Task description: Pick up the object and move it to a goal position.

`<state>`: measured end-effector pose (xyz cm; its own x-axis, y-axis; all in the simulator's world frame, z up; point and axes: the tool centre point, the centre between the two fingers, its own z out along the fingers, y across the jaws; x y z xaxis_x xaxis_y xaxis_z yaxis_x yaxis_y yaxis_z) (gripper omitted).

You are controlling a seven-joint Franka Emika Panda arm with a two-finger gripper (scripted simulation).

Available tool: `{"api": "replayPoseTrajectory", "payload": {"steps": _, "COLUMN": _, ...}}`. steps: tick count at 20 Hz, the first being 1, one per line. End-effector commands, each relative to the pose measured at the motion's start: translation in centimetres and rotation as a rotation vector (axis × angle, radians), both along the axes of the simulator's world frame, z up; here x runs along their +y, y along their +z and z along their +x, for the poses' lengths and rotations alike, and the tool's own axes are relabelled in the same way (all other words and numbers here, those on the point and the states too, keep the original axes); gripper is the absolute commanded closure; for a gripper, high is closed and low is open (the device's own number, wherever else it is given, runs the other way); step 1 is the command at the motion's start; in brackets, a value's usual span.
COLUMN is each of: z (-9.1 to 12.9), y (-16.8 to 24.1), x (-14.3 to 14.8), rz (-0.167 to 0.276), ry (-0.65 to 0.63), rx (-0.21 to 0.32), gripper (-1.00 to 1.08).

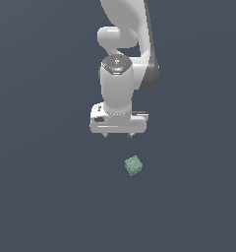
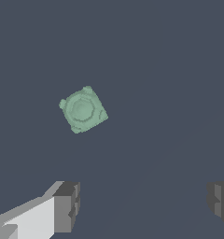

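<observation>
I see the gripper (image 1: 118, 135) pointing down with its jaws spread wide and nothing between them — the wrist view shows both fingers (image 2: 67, 205) far apart over bare floor. The block (image 1: 133, 165) lies on the dark floor (image 1: 46, 197) at about 5 o'clock from the gripper in the exterior view — near it, not touching, turned diagonally.

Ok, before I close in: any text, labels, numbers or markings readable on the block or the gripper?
None readable in either view.
Block: plain pale green, only a raised ring and corner knobs, no lettering.
Gripper: white body, no words. A small dark mark on the side at the exterior view's left is too small to read.
Floor: bare, no signs.
</observation>
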<state>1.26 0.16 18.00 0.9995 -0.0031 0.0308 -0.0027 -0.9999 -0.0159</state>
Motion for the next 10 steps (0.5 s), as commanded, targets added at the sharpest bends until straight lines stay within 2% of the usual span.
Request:
{"api": "replayPoseTrajectory", "payload": {"steps": 1, "z": 0.0, "y": 0.0, "x": 0.0, "rz": 0.000, "ry": 0.000, "rx": 0.000, "gripper": -0.92}}
{"api": "replayPoseTrajectory", "payload": {"steps": 10, "z": -1.0, "y": -1.5, "x": 1.0, "rz": 0.005, "ry": 0.034, "rx": 0.034, "gripper": -0.92}}
